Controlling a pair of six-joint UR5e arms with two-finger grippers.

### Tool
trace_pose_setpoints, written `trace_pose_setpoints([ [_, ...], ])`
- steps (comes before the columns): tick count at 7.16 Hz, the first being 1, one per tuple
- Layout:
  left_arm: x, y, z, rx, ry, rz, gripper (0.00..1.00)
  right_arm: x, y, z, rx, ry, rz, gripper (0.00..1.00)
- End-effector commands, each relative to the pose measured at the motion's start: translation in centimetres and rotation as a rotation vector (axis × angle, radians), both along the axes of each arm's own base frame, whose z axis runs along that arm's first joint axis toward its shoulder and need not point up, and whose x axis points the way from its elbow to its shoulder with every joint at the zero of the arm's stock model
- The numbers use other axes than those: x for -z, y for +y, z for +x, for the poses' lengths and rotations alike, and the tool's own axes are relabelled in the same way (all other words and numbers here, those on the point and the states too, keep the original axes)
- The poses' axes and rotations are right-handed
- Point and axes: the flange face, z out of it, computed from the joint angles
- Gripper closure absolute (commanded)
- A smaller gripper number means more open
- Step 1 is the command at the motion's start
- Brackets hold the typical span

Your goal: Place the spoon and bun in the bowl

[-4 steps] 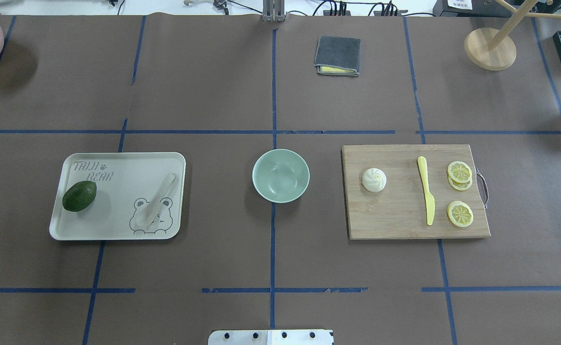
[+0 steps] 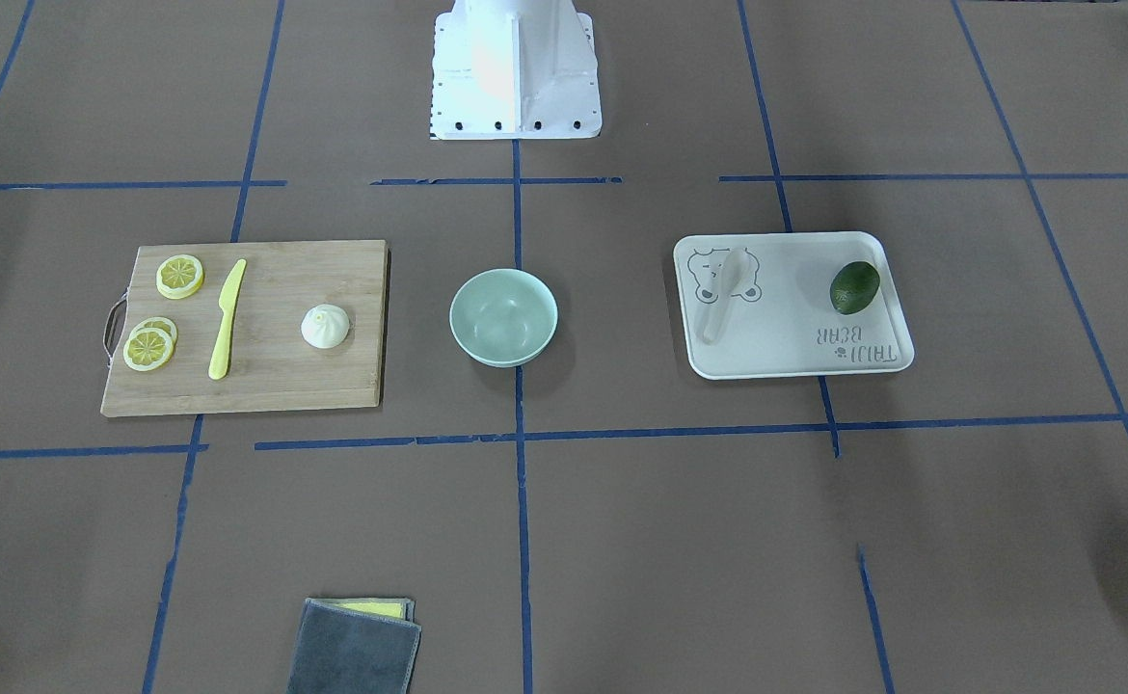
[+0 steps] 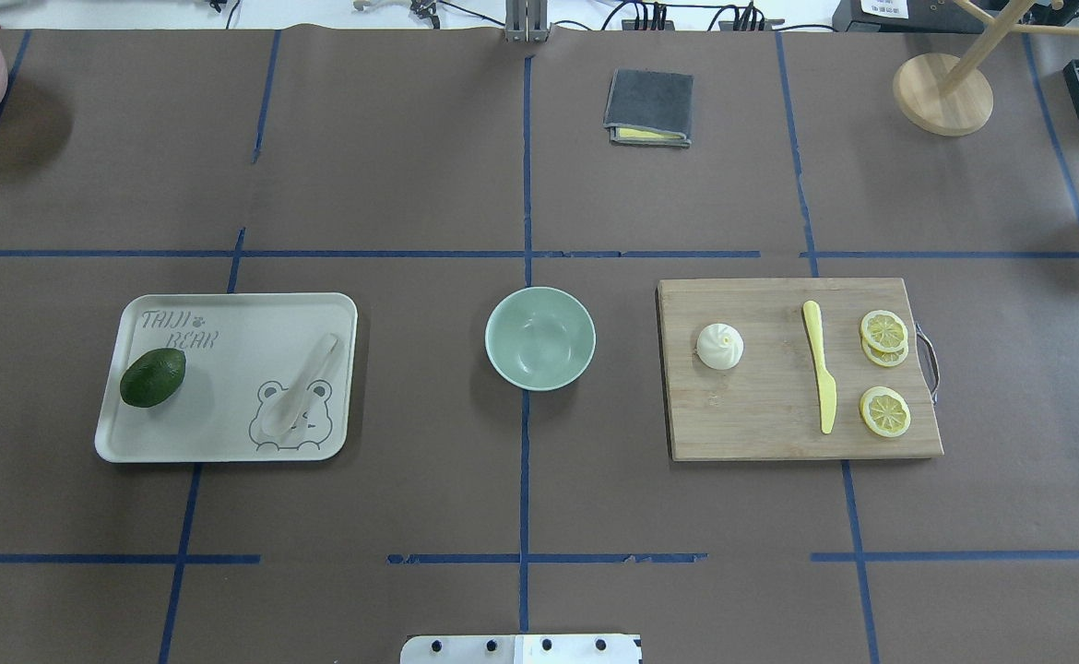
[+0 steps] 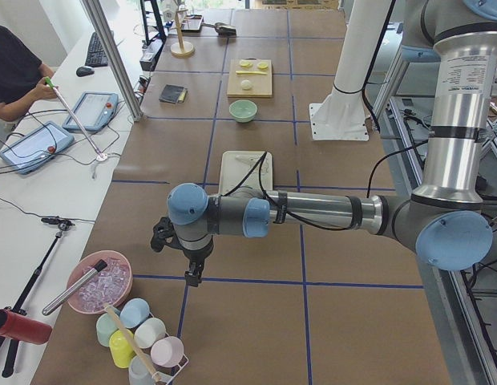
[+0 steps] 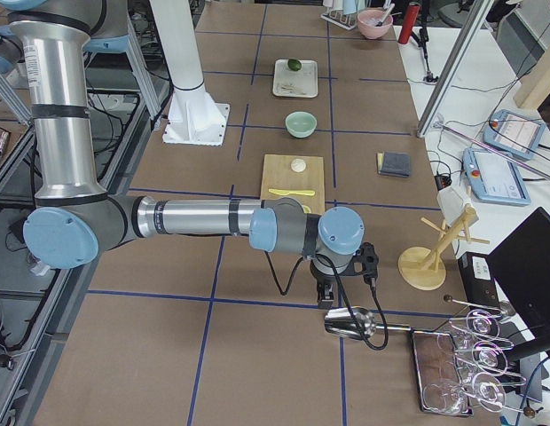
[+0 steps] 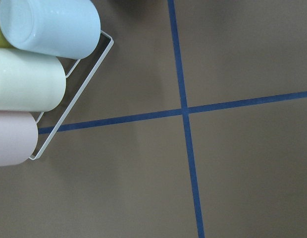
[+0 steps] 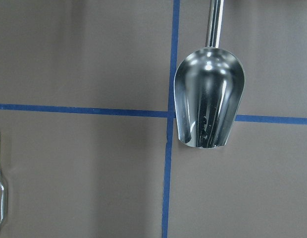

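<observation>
The white spoon (image 3: 298,397) lies on the bear-print tray (image 3: 226,387), on the overhead view's left; it also shows in the front view (image 2: 723,294). The white pleated bun (image 3: 719,346) sits on the wooden board (image 3: 761,415) on the right. The empty mint-green bowl (image 3: 539,337) stands between them. Neither gripper shows in the overhead or front view. In the left side view my left gripper (image 4: 194,275) hangs past the tray, near the cups. In the right side view my right gripper (image 5: 327,297) hangs past the board, over a metal scoop. I cannot tell whether either is open.
An avocado (image 3: 153,377) lies on the tray. A yellow knife (image 3: 819,376) and lemon slices (image 3: 884,410) lie on the board. A grey cloth (image 3: 648,107) and a wooden stand (image 3: 942,92) are at the back. Cups in a rack (image 6: 34,79) and a metal scoop (image 7: 208,101) lie below the wrists.
</observation>
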Motion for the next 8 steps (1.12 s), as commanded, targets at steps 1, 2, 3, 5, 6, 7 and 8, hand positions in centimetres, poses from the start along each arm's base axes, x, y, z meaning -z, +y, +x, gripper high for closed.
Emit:
trace_pose_setpoints([
  [1,7.7,-0.6,2.5,-0.032,0.001,0.139,0.00,1.8,-0.9,-0.2,-0.005,-0.002,0.025,0.00],
  [2,12.3,-0.6,5.4,-0.001,0.022,0.154,0.00,2.9,-1.8,-0.7,0.006,0.000,0.049,0.00],
  [3,14.9,-0.4,7.9,-0.004,0.046,0.195,0.00,4.1,-3.4,-0.7,-0.038,-0.002,0.011,0.00],
  [5,17.6,-0.4,14.8,0.036,0.122,0.163,0.00,5.6,-3.9,-3.3,-0.059,-0.006,-0.019,0.00],
  [6,19.7,0.3,17.4,0.059,0.125,0.156,0.00,6.4,-4.4,-4.4,-0.082,-0.012,0.006,0.00],
  [7,21.6,1.3,21.1,0.074,0.139,0.118,0.00,7.6,-4.9,-6.2,-0.155,-0.032,-0.014,0.00],
  [8,24.2,1.5,26.1,0.113,0.151,0.073,0.00,9.0,-5.3,-8.3,-0.207,-0.059,-0.001,0.00],
])
